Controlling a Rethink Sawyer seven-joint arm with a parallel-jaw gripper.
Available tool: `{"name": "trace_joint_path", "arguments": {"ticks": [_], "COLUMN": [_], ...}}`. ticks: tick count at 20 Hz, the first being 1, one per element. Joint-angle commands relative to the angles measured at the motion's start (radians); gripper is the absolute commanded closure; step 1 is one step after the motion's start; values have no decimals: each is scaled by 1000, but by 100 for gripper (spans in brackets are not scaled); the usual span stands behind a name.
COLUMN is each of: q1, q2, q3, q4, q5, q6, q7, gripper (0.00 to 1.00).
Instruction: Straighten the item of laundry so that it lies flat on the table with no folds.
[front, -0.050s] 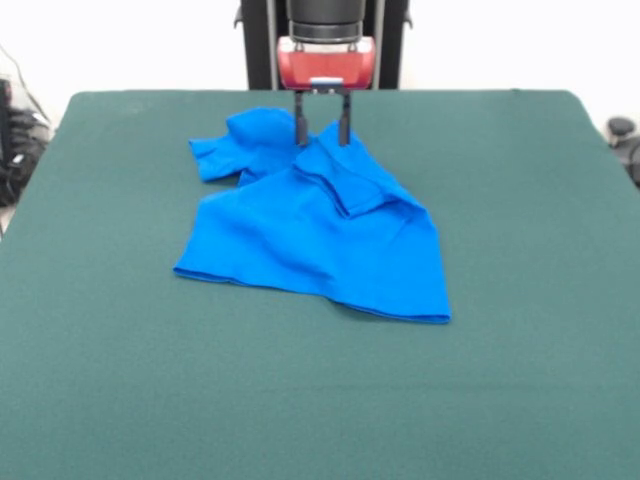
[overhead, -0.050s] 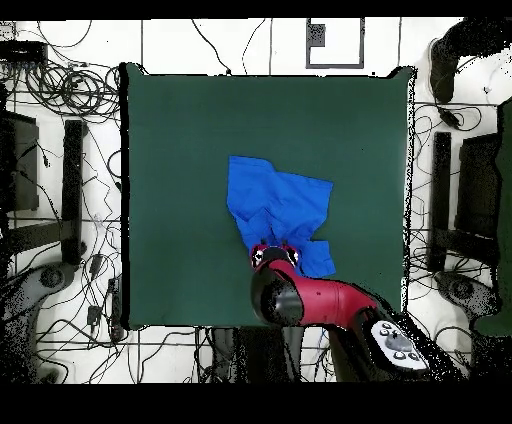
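Laundry (front, -0.050s: 310, 235), a thin blue T-shirt, is lying rumpled on the tabletop (front, -0.050s: 520, 380), slightly toward the far side, looking light, limp and easily gathered. Its sleeve is trailing left while the long axis is slanting toward the near-right hem corner. Gripper (front, -0.050s: 322, 132) is hovering almost fully open astride the top fold, a sensible pinch point.

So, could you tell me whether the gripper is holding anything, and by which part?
Nothing clearly: the gripper stands with jaws apart over the crumpled bright blue T-shirt, at its far bunched edge.
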Motion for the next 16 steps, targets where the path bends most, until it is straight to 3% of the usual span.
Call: {"name": "trace_joint_path", "arguments": {"ticks": [1, 8, 16], "q1": [9, 16, 43], "q2": [47, 47, 30], "q3": [119, 111, 90], "q4": [25, 23, -10], "q5": [-1, -2, 30], "q6": [-40, -51, 18], "q7": [171, 172, 159], "gripper": [0, 0, 0]}}
